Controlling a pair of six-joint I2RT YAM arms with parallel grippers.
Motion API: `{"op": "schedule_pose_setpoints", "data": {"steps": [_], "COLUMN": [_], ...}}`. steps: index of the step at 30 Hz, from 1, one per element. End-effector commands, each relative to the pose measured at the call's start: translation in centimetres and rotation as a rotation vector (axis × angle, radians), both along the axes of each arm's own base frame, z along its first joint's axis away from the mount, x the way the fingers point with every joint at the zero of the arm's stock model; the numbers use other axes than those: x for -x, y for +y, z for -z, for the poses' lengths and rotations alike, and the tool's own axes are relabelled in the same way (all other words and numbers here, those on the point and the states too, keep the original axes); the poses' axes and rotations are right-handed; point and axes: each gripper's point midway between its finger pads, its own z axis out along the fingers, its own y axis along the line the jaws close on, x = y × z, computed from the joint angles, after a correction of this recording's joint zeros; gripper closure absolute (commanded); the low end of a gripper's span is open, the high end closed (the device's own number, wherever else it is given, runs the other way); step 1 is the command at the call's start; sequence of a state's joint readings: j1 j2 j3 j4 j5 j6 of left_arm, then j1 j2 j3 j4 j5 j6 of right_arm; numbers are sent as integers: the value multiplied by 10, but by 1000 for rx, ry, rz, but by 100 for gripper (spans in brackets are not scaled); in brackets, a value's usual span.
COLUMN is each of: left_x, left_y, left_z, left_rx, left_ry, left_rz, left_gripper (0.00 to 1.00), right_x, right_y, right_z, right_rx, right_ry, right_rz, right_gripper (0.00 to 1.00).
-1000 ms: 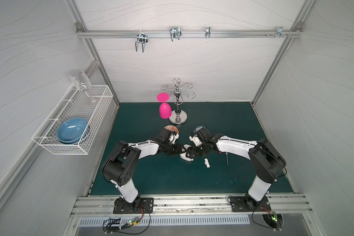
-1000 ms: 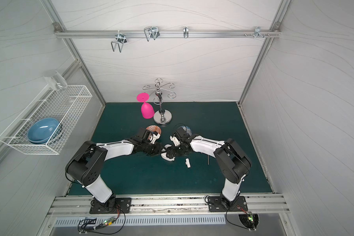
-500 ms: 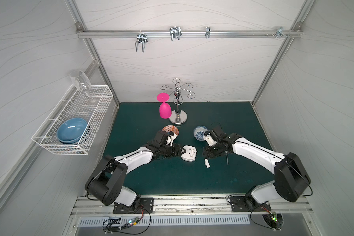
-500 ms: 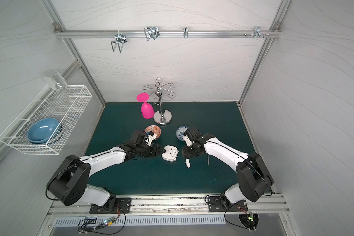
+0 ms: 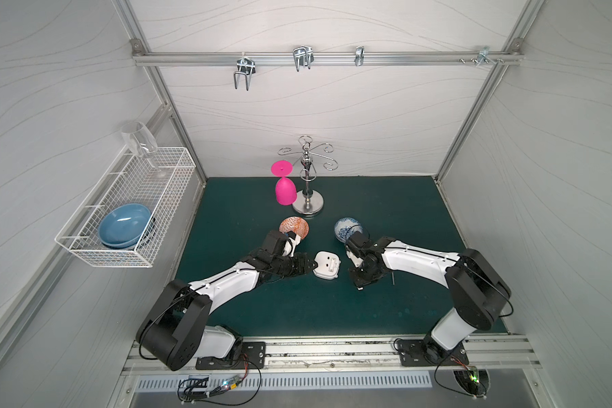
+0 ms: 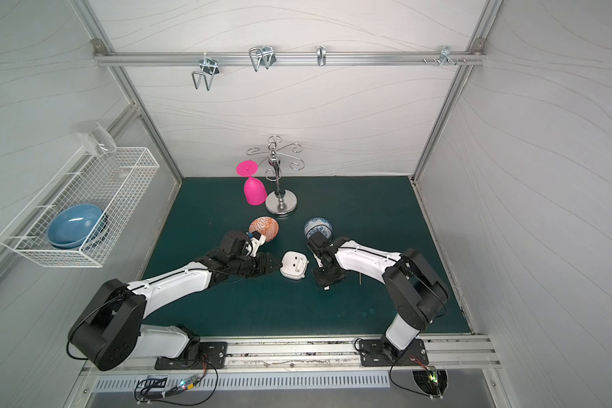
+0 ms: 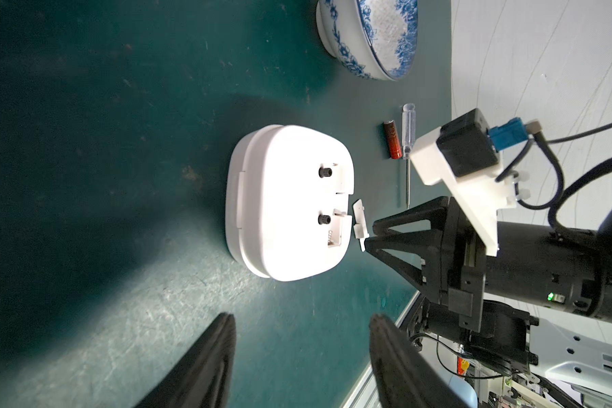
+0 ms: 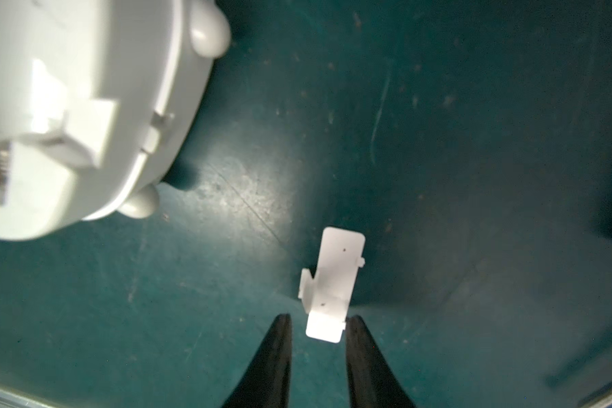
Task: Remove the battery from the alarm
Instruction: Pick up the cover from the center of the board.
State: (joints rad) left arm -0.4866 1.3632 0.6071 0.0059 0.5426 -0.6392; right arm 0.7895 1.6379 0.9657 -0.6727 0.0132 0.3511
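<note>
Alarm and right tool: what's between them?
The white cover lies between the alarm and right tool, one end within the tool's gap; clearest in the left wrist view.

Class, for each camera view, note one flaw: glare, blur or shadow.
Left wrist view: the alarm glares white, its detail washed out. Right wrist view: the alarm is out of focus, the cover sharper. In both top views: even light, the alarm sharp.

Alarm (image 6: pixel 294 265) back-up on mat (image 6: pixel 297 311), between left hand (image 6: pixel 275 265) and right hand (image 6: pixel 324 282).
</note>
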Motion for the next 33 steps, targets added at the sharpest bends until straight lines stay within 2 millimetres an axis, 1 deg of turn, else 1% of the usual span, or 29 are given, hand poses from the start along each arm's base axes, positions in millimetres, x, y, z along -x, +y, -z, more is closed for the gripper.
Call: {"op": "schedule_pose_setpoints", "data": {"steps": [1,4,8,22,31,33], "left_x": [-5,-5,-6,-5,-5,-5], "left_y": [-2,-2,-3,-3,-3,-4], "left_z": [-9,-7,-6,-7,-10,-11], "left_rx": [13,11,14,18,23,25], "left_ry": [-38,-34,-30,-37,-50,-54], "left_rz": [-4,-4,-3,0,2,6], "left_gripper": [36,36,36,37,38,38], "right_x": [-2,-2,-3,-3,-5,-5], "right_y": [3,6,8,8,8,9], "right_z": [-1,-2,0,8,13,12], "right_rx": [18,15,18,25,39,35], "right_ry": [-5,-9,-4,-2,1,1], "right_rz": [3,1,0,10,11,12], "right_gripper": [73,75,81,86,84,87]}}
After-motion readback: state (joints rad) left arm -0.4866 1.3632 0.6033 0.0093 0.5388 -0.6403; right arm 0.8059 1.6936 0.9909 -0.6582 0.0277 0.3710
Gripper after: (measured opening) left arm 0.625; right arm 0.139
